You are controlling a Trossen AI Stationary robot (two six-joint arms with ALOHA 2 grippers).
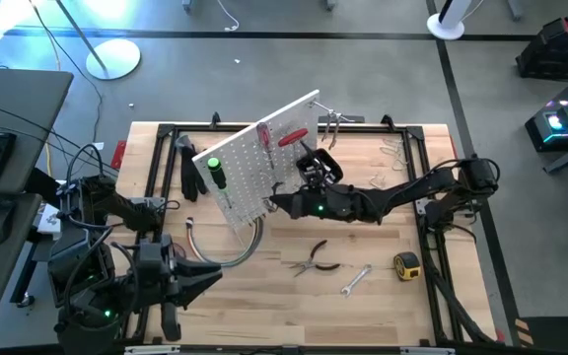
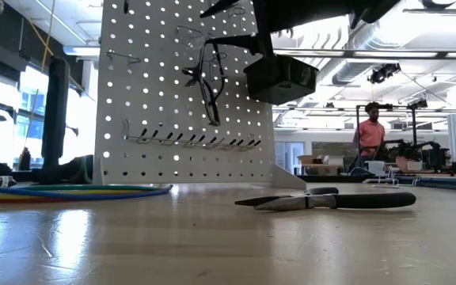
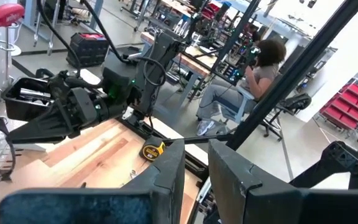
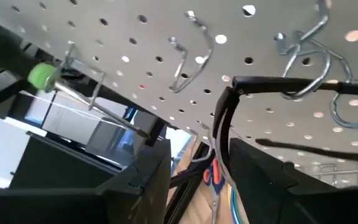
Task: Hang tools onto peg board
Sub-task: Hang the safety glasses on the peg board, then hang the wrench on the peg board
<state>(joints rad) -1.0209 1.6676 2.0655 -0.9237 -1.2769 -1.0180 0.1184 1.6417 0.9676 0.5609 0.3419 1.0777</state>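
Waiting at the near left corner of the table (image 1: 264,306), the left gripper (image 3: 194,180) held nothing, its fingers only slightly apart. Just beyond it the peg board (image 1: 254,163) stood tilted, carrying a green-handled screwdriver (image 1: 215,174), a red-handled tool (image 1: 293,137) and black-framed glasses (image 2: 210,79) on a hook. The right gripper (image 1: 276,203) reached in against the board, jaws parted around nothing, the glasses hanging just ahead. Loose pliers (image 1: 316,262), a wrench (image 1: 355,281) and a yellow tape measure (image 1: 406,264) lay further right.
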